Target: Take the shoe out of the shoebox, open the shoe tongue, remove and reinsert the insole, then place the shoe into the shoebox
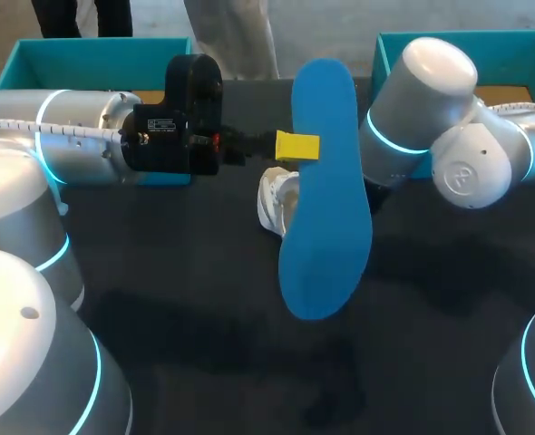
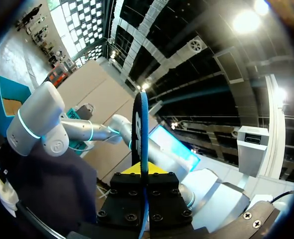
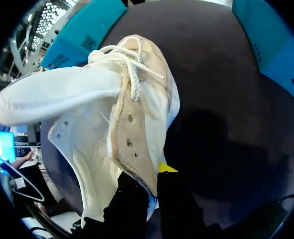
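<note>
My left gripper is shut on the long edge of the blue insole and holds it up above the table's middle. Along the left wrist view the insole stands edge-on between the fingers of that gripper. The white shoe is partly hidden behind the insole. My right arm comes in from the right, its gripper hidden there. Up close, the right gripper is shut on the side wall of the shoe, whose tongue is folded out.
One teal shoebox stands at the back left of the dark table and another at the back right, partly behind my right arm. Both teal boxes lie beyond the shoe.
</note>
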Robot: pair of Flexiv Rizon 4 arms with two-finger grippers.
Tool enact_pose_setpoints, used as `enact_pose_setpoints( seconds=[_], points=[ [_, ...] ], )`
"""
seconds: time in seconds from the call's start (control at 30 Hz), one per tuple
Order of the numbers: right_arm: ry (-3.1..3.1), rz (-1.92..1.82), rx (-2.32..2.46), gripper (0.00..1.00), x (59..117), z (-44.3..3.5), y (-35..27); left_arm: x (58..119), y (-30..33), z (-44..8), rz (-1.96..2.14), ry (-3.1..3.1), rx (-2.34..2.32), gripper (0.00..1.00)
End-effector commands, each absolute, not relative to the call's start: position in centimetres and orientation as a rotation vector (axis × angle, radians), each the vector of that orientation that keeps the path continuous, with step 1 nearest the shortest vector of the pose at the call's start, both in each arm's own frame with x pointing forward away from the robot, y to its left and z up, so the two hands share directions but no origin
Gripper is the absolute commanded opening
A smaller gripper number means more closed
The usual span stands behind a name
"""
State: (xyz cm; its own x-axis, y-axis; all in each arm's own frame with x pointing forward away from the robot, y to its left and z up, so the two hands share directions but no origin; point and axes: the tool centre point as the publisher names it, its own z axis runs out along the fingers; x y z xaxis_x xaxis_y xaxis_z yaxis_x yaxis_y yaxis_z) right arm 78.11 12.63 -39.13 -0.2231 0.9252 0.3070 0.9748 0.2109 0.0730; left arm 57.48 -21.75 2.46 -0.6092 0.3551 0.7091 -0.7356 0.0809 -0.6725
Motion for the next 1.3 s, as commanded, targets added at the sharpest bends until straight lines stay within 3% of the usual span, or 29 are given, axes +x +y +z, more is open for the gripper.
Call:
enact_pose_setpoints(
  seconds=[0.03,0.67,1.3],
  points=[
    [-2.274,-0.371,-1.818,1.0,77.8,-39.2,13.1,57.3,-21.7,2.4,1.66,-1.528,0.397,0.0],
    [-2.374,-0.429,-1.744,1.0,76.4,-33.5,13.1,57.3,-21.7,2.4,1.66,-1.528,0.397,0.0],
    [-2.374,-0.429,-1.744,1.0,76.4,-33.5,13.1,57.3,-21.7,2.4,1.66,-1.528,0.397,0.0]
  ],
)
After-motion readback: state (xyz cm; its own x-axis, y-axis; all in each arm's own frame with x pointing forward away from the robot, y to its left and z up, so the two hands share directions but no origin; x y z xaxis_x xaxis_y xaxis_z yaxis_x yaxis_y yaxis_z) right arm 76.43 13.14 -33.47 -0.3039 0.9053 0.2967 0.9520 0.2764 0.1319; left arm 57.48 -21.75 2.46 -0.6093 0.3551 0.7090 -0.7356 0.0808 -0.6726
